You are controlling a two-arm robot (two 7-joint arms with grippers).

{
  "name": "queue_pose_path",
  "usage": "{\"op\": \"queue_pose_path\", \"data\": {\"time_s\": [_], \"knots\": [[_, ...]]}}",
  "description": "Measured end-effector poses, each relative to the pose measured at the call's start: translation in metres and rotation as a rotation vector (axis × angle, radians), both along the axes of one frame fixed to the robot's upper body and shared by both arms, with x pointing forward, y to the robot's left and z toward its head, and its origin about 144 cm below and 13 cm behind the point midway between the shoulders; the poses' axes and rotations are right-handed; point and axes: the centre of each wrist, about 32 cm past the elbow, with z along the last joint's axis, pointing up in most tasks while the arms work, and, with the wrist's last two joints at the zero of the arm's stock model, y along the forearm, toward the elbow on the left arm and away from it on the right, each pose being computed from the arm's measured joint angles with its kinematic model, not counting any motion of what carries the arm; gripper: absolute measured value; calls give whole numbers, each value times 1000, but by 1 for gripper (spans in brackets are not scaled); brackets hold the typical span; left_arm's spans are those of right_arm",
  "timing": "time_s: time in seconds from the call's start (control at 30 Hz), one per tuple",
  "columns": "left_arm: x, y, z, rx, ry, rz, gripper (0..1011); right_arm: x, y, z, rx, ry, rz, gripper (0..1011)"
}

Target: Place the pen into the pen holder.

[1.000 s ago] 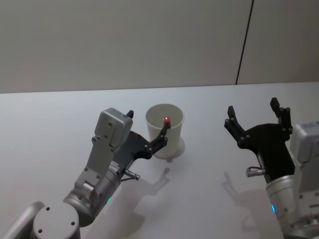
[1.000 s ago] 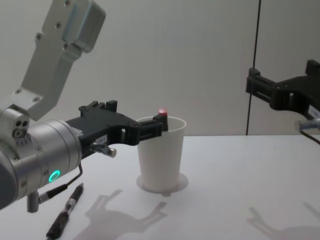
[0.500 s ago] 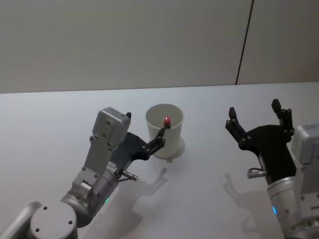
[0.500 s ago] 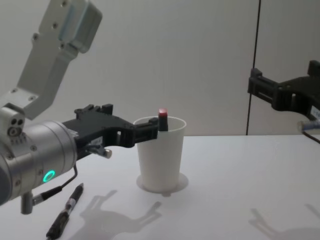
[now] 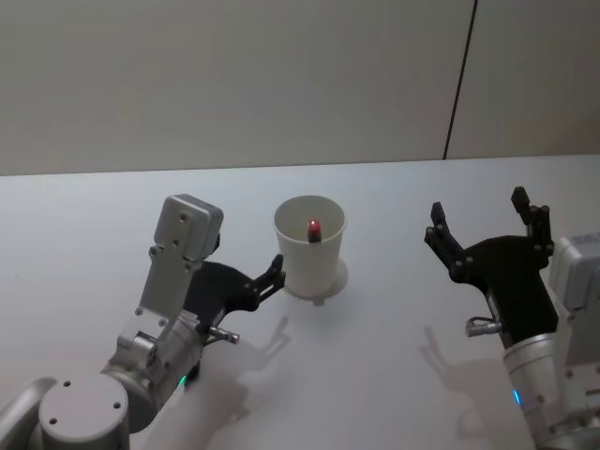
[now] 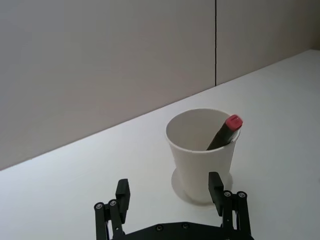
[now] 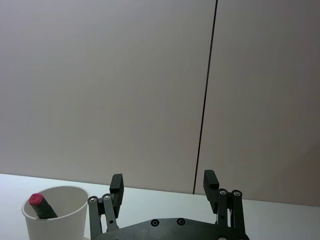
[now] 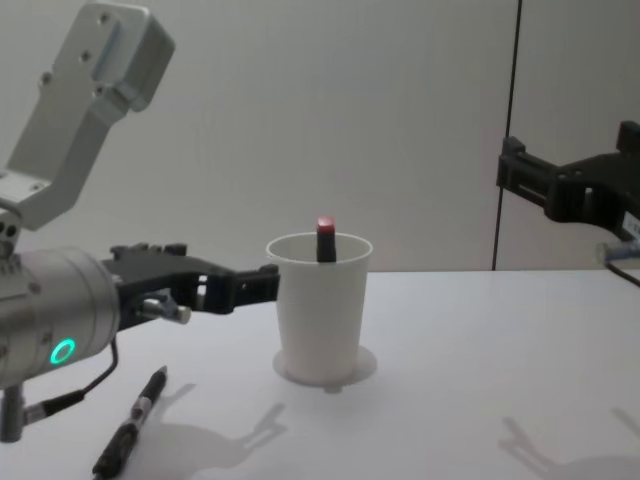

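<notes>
The pen holder (image 5: 309, 251) is a white paper cup standing on the white table (image 5: 394, 337). A dark pen (image 5: 313, 228) with a red cap leans inside it, its top poking above the rim (image 8: 325, 238). My left gripper (image 5: 253, 274) hovers open just left of the cup, level with its upper wall, touching nothing. In the left wrist view the cup (image 6: 200, 160) and the pen (image 6: 225, 132) are at and beyond its right fingertip. My right gripper (image 5: 476, 208) hangs open and empty, well to the right of the cup.
A second black pen (image 8: 130, 435) lies flat on the table near the front left, under my left arm. A grey wall with a dark vertical seam (image 5: 459, 80) stands behind the table.
My left gripper has drawn back leftwards and towards me, away from the pen's top. The pen stays leaning in the cup. The right arm has barely moved.
</notes>
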Motion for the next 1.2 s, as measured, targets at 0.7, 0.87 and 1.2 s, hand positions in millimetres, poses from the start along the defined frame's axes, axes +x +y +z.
{"op": "queue_pose_path", "data": {"time_s": [0.7, 0.87, 1.2], "knots": [[-13, 14, 20, -64, 311, 140, 1004, 0, 0, 0, 1, 0, 0, 1001], [-14, 17, 22, -70, 359, 152, 1004, 0, 0, 0, 1, 0, 0, 1001], [-15, 20, 21, -45, 425, 156, 1004, 0, 0, 0, 1, 0, 0, 1001]]}}
